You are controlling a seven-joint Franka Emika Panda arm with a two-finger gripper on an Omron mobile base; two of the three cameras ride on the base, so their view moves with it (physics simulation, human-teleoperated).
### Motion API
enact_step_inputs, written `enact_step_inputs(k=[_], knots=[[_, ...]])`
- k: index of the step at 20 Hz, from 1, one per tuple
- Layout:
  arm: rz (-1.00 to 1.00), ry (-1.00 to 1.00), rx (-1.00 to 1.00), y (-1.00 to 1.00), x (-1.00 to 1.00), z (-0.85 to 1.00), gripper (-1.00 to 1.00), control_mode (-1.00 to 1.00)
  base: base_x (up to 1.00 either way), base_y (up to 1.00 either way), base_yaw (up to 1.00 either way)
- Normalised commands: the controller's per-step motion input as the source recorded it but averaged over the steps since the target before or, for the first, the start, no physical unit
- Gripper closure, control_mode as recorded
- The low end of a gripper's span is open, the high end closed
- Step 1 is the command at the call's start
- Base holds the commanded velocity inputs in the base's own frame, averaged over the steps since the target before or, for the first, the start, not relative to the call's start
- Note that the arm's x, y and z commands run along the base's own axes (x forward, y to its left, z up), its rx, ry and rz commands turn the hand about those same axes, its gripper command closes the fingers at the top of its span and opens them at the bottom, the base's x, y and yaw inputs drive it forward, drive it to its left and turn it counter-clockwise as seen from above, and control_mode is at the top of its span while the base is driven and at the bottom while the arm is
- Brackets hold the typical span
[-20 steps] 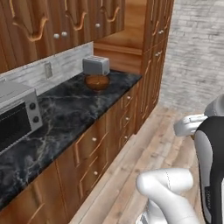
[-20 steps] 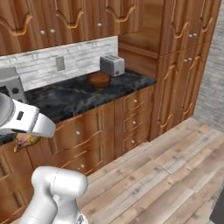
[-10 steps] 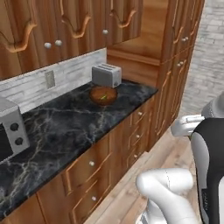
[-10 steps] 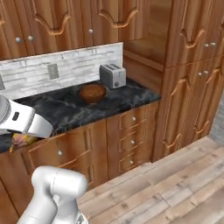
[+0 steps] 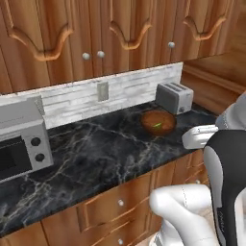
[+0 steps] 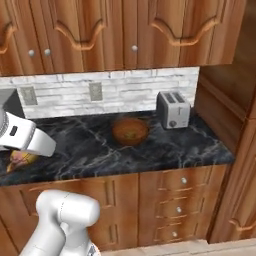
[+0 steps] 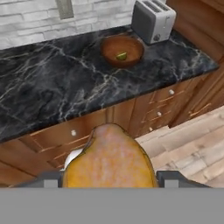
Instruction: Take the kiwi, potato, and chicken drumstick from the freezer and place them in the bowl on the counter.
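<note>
My gripper (image 7: 109,177) is clamped on the chicken drumstick (image 7: 109,159), which my hand view shows large at 6 o'clock. At 12 o'clock on the counter (image 7: 52,87) sits the bowl (image 7: 122,50) holding the kiwi (image 7: 121,56), toaster (image 7: 153,19) beside it. My left base view adds a microwave (image 5: 21,139).

base swung round, counter (image 5: 96,153) faced squarely, bowl (image 5: 158,122) nearer

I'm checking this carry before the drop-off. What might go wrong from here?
The hand holds a bulky orange-brown food piece that juts past its fingertips, so it may slip in transit. The bowl is shallow and already holds the kiwi; a careless drop may bounce out. The toaster close beside the bowl crowds the approach.
</note>
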Motion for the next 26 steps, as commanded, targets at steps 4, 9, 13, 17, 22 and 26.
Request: enact_step_inputs(k=[4, 9, 13, 17, 22, 26], knots=[[0.0, 0.0, 0.0, 0.0, 0.0, 0.0, 1.0, 1.0, 0.36, -1.0, 0.47], [0.0, 0.0, 0.0, 0.0, 0.0, 0.0, 1.0, 1.0, 0.38, -1.0, 0.44], [0.0, 0.0, 0.0, 0.0, 0.0, 0.0, 1.0, 1.0, 0.46, -0.77, 0.29], [0.0, 0.0, 0.0, 0.0, 0.0, 0.0, 1.0, 1.0, 0.21, 0.14, 0.03], [0.0, 0.0, 0.0, 0.0, 0.0, 0.0, 1.0, 1.0, 0.3, 0.61, -0.02], [0.0, 0.0, 0.0, 0.0, 0.0, 0.0, 1.0, 1.0, 0.41, 0.41, -0.01]])
